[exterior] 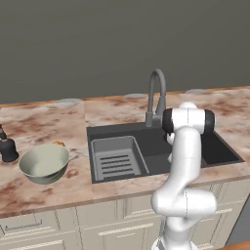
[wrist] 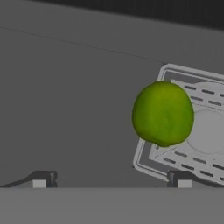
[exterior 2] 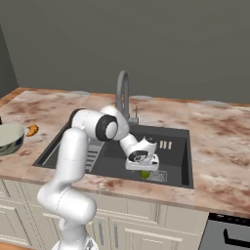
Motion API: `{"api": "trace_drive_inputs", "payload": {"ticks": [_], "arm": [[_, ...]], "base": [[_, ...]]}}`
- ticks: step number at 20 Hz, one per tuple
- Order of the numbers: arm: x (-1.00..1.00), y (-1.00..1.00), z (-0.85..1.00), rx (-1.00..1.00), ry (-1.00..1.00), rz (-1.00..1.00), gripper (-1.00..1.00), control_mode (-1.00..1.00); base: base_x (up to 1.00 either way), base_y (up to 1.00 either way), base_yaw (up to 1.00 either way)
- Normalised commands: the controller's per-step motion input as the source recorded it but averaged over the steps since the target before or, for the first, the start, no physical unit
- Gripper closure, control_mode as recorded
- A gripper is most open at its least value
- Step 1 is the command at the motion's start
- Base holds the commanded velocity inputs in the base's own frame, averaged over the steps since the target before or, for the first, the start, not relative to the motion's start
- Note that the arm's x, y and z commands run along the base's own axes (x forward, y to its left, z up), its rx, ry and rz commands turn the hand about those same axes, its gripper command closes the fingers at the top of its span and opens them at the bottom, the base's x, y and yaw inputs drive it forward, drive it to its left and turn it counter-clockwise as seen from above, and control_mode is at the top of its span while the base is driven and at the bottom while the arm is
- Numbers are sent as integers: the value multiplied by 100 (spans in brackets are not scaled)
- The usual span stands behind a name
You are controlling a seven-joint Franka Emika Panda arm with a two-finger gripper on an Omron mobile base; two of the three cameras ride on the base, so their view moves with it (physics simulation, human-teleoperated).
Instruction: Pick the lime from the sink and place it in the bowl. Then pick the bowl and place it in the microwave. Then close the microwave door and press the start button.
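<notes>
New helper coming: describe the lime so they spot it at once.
Find the dark sink under the curved faucet. On its floor, beside the drain grate, lies the lime, below the gripper: the basin's sole bright green ball.
</notes>
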Motion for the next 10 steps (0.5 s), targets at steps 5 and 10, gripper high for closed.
{"api": "trace_drive_inputs", "payload": {"ticks": [5,10], "arm": [[8,-20,-9,0,0,0,-100,-100],[37,-3,-30,0,0,0,-100,-100]], "base": [[0,0,0],[0,0,0]]}}
